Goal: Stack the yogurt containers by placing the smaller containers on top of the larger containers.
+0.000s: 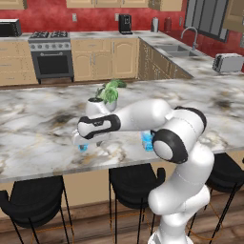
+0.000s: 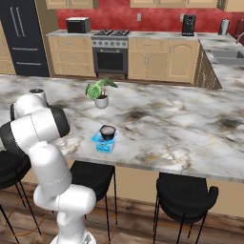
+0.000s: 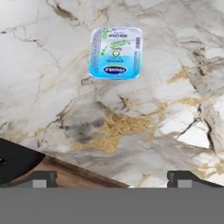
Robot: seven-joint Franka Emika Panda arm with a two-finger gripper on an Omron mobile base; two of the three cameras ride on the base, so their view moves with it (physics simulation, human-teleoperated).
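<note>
The tiny light-blue cup [image 3: 116, 53] stands alone on the marble counter, its printed lid facing the hand camera. My gripper [image 3: 113, 179] hovers above and just short of it, open, fingers wide apart with nothing between them. In the left base view the gripper [image 1: 79, 140] hangs near the counter's front edge, with the light-blue cup [image 1: 84, 147] just beneath it. The squarish blue tub [image 2: 104, 144] sits further right along the counter, and the dark round cup [image 2: 108, 132] rests on its lid. My elbow covers most of the tub [image 1: 147, 142] in the left base view.
A white pot with a green plant [image 2: 100, 94] stands behind the work area, close to my forearm [image 1: 133, 116]. The counter's front edge [image 3: 83, 169] runs close below the gripper. Black stools [image 1: 33, 202] stand under the counter edge.
</note>
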